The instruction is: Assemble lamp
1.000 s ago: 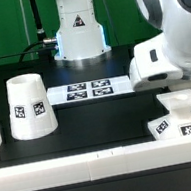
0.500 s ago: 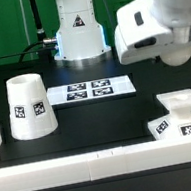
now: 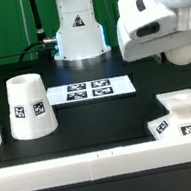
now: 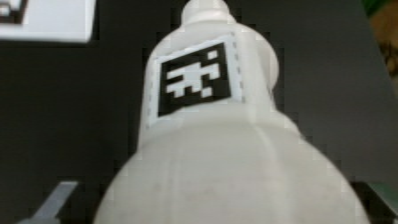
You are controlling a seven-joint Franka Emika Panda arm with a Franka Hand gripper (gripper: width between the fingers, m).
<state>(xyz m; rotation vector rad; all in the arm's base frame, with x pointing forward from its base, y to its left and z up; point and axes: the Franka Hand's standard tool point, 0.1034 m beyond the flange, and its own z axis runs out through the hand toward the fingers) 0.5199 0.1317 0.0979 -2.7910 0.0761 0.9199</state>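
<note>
In the wrist view the white round-topped bulb (image 4: 205, 150) fills most of the frame, with a black-and-white tag on its narrow end. My gripper (image 4: 210, 215) is shut on its wide part, and a finger (image 4: 54, 205) shows on either side. In the exterior view my hand (image 3: 157, 22) hangs high at the right, and the bulb's rounded end shows below it. The conical shade (image 3: 28, 105) stands on the black table at the left. The low square base (image 3: 179, 119) lies at the front right, below my hand.
The marker board (image 3: 90, 89) lies flat in the middle of the table, and a corner of it shows in the wrist view (image 4: 45, 18). A white rail (image 3: 105, 163) runs along the front edge. The robot's pedestal (image 3: 78, 36) stands at the back.
My hand has risen from just above the base at the right to high over the table. The shade and base have not moved.
</note>
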